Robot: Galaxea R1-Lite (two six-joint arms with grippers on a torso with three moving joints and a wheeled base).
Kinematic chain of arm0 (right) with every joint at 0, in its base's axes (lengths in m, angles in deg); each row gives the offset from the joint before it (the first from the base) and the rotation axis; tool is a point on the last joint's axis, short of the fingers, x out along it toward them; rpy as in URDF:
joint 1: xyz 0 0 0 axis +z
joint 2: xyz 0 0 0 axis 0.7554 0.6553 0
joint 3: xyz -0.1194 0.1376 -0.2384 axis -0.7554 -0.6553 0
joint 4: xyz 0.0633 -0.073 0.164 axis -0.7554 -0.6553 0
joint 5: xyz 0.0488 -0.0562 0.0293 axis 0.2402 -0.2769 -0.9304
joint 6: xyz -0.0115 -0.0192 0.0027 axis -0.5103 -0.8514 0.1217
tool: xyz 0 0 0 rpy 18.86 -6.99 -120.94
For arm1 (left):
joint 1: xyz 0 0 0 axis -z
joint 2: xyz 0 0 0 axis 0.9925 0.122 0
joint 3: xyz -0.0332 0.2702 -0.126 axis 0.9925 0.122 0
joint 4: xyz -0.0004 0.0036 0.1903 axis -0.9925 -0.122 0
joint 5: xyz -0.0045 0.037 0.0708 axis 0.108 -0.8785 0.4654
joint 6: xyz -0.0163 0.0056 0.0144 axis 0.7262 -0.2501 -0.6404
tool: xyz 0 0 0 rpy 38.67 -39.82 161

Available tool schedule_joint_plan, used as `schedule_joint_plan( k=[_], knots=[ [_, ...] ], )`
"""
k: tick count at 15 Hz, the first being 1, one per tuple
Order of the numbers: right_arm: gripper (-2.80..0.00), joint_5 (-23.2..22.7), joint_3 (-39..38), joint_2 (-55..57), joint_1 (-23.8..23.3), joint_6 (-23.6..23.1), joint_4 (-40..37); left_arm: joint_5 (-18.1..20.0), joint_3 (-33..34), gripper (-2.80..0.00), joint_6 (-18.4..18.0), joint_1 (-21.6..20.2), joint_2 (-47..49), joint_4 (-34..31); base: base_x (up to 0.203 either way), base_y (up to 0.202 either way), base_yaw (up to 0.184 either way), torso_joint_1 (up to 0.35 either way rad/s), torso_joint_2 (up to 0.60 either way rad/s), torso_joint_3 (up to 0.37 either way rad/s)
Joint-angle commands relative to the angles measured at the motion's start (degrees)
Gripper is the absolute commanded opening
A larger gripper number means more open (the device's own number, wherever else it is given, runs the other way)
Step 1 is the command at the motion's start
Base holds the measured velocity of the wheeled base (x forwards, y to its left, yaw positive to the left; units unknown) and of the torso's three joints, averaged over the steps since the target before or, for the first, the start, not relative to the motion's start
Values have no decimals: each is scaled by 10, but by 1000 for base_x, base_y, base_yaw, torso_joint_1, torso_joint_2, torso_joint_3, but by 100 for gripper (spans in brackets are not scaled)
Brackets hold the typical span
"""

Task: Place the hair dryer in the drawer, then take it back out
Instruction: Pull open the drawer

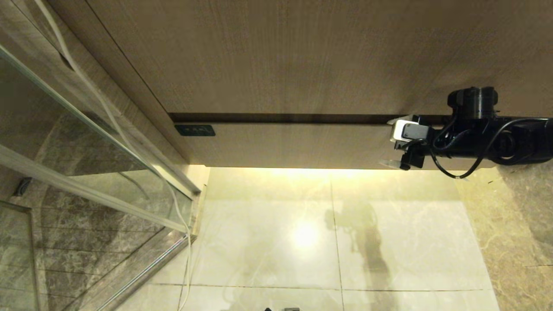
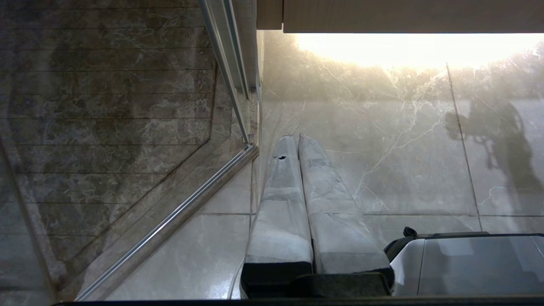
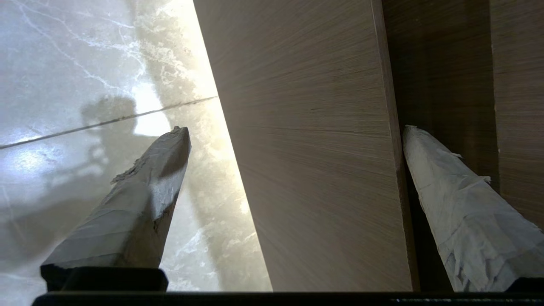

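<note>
The drawer [image 1: 293, 144] is shut, its wood-grain front flush under the taller panel [image 1: 281, 56], with a dark gap [image 1: 281, 117] running along its top edge and a small dark label [image 1: 195, 130] at its left end. With no handle on the front, that gap looks like the only place to get a purchase. The right hand [image 1: 395, 142] is at the drawer's right end, reaching in from the right, spread wide and holding nothing. In the right wrist view one finger [image 3: 463, 212] lies at the top edge, in the dark gap, and the other [image 3: 136, 208] hangs below the bottom edge over the floor, so the two straddle the front [image 3: 310, 148]. That placement suggests it is set to close on the board and pull it out, which would put the task at its first step. Whether either finger touches the wood is hard to tell. The dryer is in no view, so its place cannot be told. The left hand [image 2: 293, 140] hangs low on the left, pointing at the pale marble floor [image 2: 382, 170] beside the glass shower door [image 2: 221, 72], fingers pressed together and empty, apparently parked. A white cord [image 1: 129, 142] trails down along the glass to the floor.
</note>
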Motion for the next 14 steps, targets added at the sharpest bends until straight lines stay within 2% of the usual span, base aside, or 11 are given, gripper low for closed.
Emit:
schedule_joint_plan(
  k=[1,7,11,14],
  knots=[
    [0,-1,0,-3,0,-4,-19,0,0,-280,0,0,0,0,0,0,0,0,0,0],
    [0,34,-11,-29,0,-8,-58,0,0,-280,0,0,0,0,0,0,0,0,0,0],
    [0,35,-24,-63,0,-8,-76,0,0,-280,0,0,0,0,0,0,0,0,0,0],
    [0,41,-20,-87,1,-6,-122,0,0,-280,0,0,0,0,0,0,0,0,0,0]
  ],
)
